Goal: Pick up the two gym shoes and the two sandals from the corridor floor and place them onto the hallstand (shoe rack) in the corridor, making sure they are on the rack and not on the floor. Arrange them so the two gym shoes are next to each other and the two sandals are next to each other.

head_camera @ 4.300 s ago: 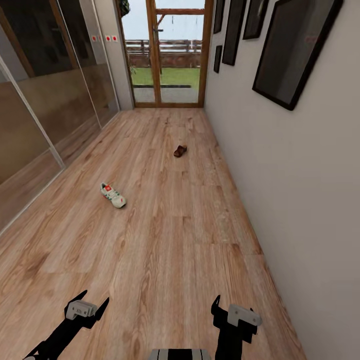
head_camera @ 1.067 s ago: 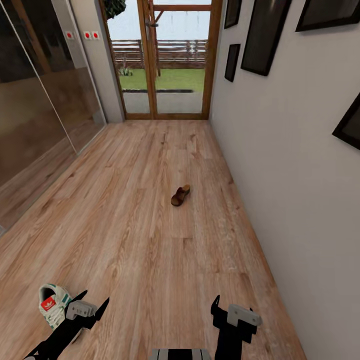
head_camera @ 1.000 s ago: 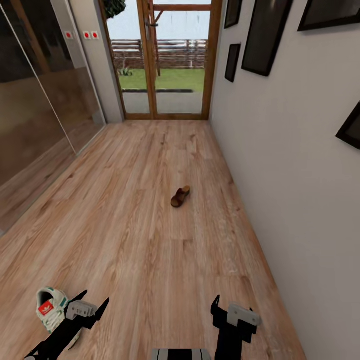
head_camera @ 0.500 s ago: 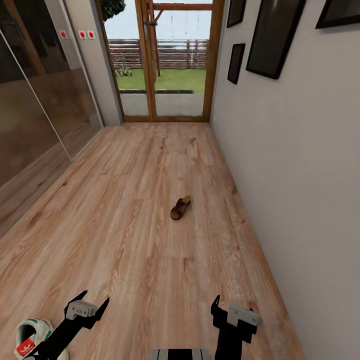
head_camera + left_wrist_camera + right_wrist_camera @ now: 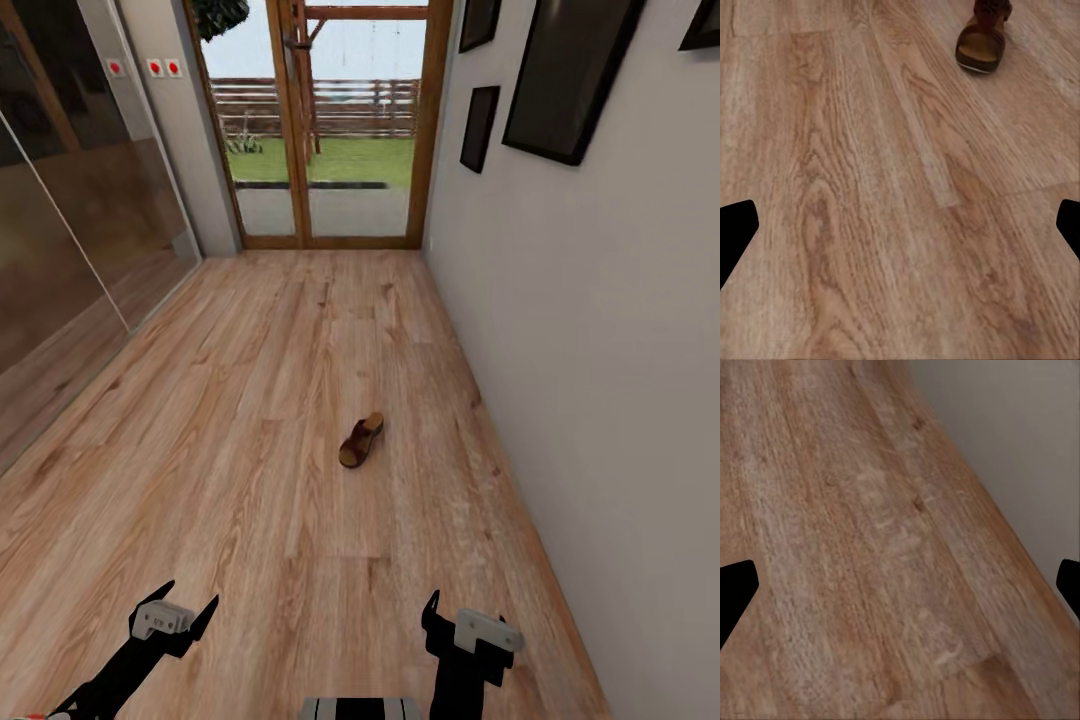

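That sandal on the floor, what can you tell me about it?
The sandal is a single dark brown, leather-looking slip-on with wide straps and a tan footbed, seen closer from the left wrist. It lies flat, sole down, on the wood-plank corridor floor, nearer the right-hand wall. Nothing else touches it.

Wood-plank floor (image 5: 250, 420), pale wall (image 5: 600, 350) with dark frames (image 5: 575, 75), glazed door (image 5: 340, 130).

At the lower left corner of your head view, a red-and-white scrap (image 5: 25, 716) is cut off by the edge; it is part of the white sneaker seen earlier. In your left wrist view, the sandal (image 5: 982, 41) is cropped by the top edge.
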